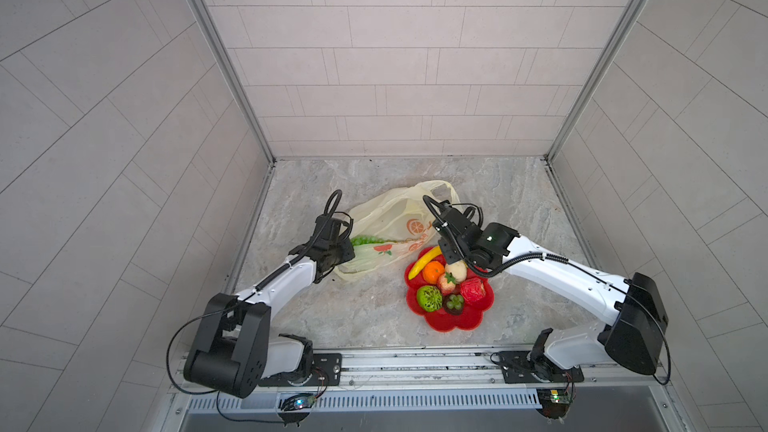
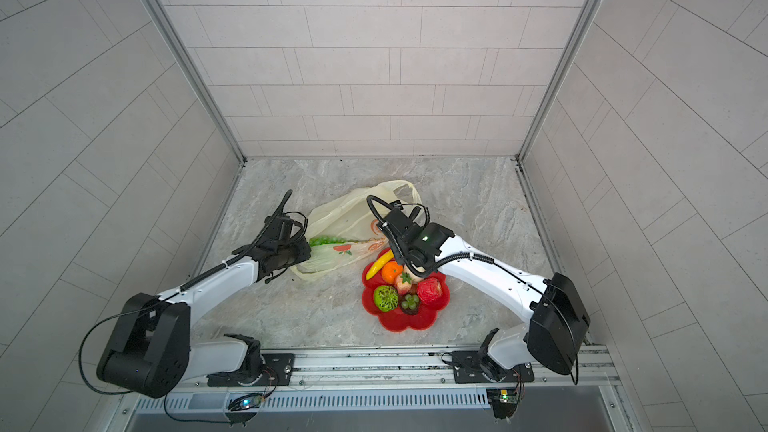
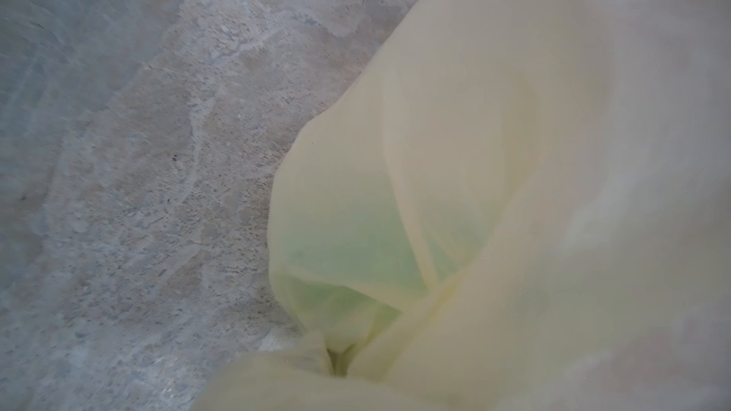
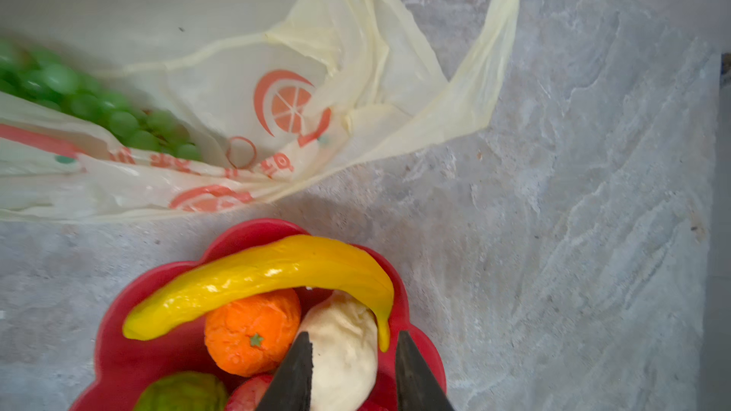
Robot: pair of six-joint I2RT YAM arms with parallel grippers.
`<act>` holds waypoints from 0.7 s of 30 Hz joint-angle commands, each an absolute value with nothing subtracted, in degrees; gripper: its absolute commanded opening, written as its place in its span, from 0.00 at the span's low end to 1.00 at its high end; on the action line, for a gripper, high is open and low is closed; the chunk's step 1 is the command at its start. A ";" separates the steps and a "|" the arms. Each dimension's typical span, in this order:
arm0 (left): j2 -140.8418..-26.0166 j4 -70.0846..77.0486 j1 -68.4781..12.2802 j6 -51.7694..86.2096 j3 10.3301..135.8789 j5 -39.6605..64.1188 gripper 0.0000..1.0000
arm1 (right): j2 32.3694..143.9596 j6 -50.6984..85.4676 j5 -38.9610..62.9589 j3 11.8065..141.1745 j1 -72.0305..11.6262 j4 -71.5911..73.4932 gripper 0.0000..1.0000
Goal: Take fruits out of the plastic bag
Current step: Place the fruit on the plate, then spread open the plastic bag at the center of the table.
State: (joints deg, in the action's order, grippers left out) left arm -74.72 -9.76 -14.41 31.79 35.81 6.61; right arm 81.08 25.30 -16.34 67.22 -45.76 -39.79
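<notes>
Grey marbled tabletop (image 1: 519,201), and we'd say we're nearly done: right gripper (image 4: 353,336) jaws apart around the cream bulb (image 4: 340,365) on the red plate (image 4: 118,349), grapes (image 4: 118,120) in the plastic bag (image 1: 386,209) just behind the plate, left gripper (image 1: 347,254) at the bag (grip unclear), so next we reach in for grapes.

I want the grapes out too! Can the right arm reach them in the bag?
Probably yes. The bag gapes open toward the right arm, and the grapes lie bare in its mouth. The arm's jaws stand apart around the cream fruit, so they must lift away first.
</notes>
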 commanded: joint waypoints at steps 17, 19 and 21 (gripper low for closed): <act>-70.98 -10.70 -15.03 34.14 34.19 5.58 0.64 | 117.76 20.51 -9.05 96.94 -49.07 -39.25 0.55; -71.35 -10.81 -15.05 34.51 34.19 5.45 0.67 | 118.69 18.62 -9.24 97.17 -50.43 -39.46 0.56; -71.78 -10.58 -14.95 35.13 34.10 5.75 0.71 | 118.91 16.94 -9.51 96.59 -51.86 -39.31 0.57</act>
